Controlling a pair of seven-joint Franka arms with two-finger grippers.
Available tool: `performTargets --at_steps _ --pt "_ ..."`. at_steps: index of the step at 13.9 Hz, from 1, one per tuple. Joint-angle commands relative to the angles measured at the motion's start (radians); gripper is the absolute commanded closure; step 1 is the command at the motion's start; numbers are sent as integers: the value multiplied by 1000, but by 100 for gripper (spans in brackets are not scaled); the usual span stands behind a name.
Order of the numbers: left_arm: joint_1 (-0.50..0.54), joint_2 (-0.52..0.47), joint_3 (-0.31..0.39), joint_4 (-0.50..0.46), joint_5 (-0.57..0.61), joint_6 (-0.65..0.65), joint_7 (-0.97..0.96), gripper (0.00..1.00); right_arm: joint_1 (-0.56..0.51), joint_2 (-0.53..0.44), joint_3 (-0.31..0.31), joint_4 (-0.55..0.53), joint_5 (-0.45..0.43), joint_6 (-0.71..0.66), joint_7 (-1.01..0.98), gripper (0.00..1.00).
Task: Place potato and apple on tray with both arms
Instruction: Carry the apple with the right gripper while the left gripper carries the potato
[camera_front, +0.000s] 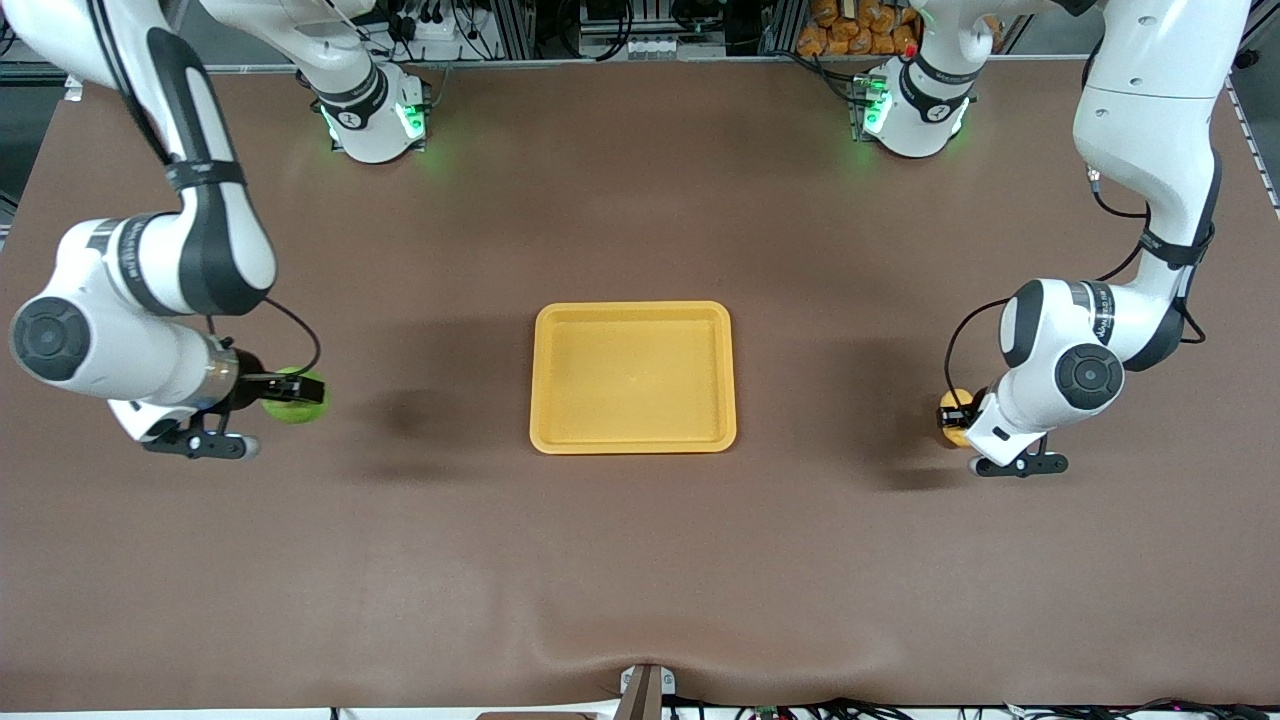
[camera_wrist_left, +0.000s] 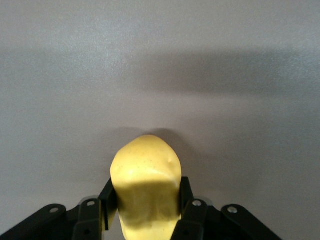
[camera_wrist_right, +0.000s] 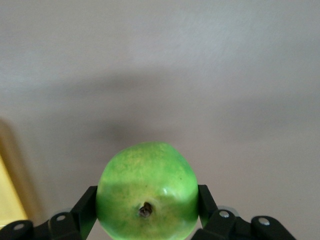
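The yellow-orange tray (camera_front: 633, 440) lies in the middle of the brown table, with nothing in it. My right gripper (camera_front: 296, 389), at the right arm's end of the table, is shut on the green apple (camera_front: 288, 408); in the right wrist view the apple (camera_wrist_right: 147, 190) sits between the black fingers (camera_wrist_right: 85, 207), stem dimple showing. My left gripper (camera_front: 955, 415), at the left arm's end, is shut on the yellow potato (camera_front: 953, 434); in the left wrist view the potato (camera_wrist_left: 146, 185) stands between the fingers (camera_wrist_left: 107, 202). The potato is held just above the table, the apple well above it.
The tray's edge (camera_wrist_right: 7, 192) shows at the side of the right wrist view. The arm bases (camera_front: 372, 115) (camera_front: 915, 110) stand along the table's edge farthest from the front camera. A small bracket (camera_front: 645, 690) sits at the nearest edge.
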Motion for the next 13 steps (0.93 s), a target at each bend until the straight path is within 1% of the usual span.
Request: performTargets --at_steps 1,2,3,4,5,8,9,11,13 --pt "-13 -33 -6 5 27 -11 -11 93 68 -55 -7 -41 42 -24 181 100" --pt "-16 -41 -9 7 28 -12 -3 96 102 -62 -7 -47 43 -24 253 100" --pt "-18 -46 -10 7 28 -14 -1 96 131 -68 -7 -57 45 -26 316 100" --pt "-20 -49 -13 7 28 -17 -1 99 166 -71 -7 -61 45 -26 355 100" --pt "-21 -59 -16 8 28 -18 0 100 206 -69 -8 -61 45 -20 389 100" --pt "-21 -87 -62 8 28 -23 -11 100 315 -57 -8 -63 45 22 658 100" --pt "-20 -90 -82 14 28 -41 -14 100 343 -46 -8 -63 46 28 709 100" --pt "-20 -92 -122 57 28 -104 -15 100 416 -22 -7 -63 46 46 714 100" --pt "-20 -92 -174 103 27 -184 -46 100 467 4 -7 -61 45 115 703 100"
